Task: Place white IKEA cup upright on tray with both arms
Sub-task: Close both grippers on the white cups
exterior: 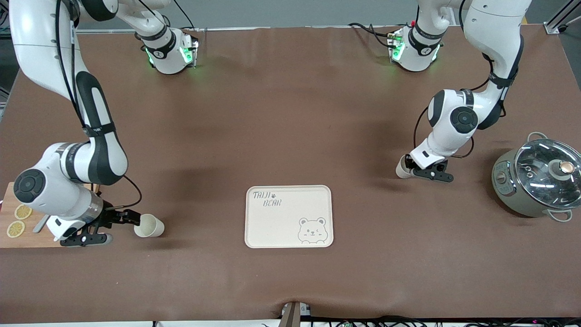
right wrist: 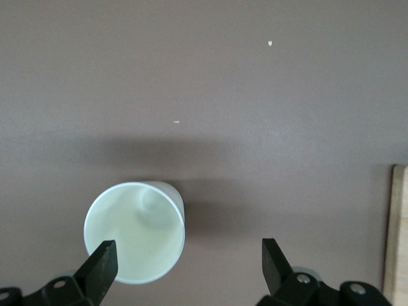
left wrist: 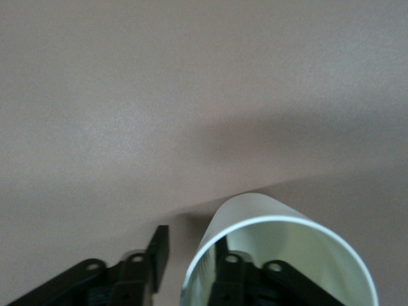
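The cream tray with "TAIJI BEAR" lettering and a bear face lies in the middle of the table, with nothing on it. One white cup stands upright toward the right arm's end. My right gripper is open at its mouth, and in the right wrist view one fingertip overlaps the rim of the cup. A second white cup stands upright toward the left arm's end. My left gripper is closing, straddling the wall of the cup, one finger inside.
A grey pot with a glass lid stands at the left arm's end of the table. A wooden cutting board with lemon slices lies at the right arm's end under the right arm, and its edge shows in the right wrist view.
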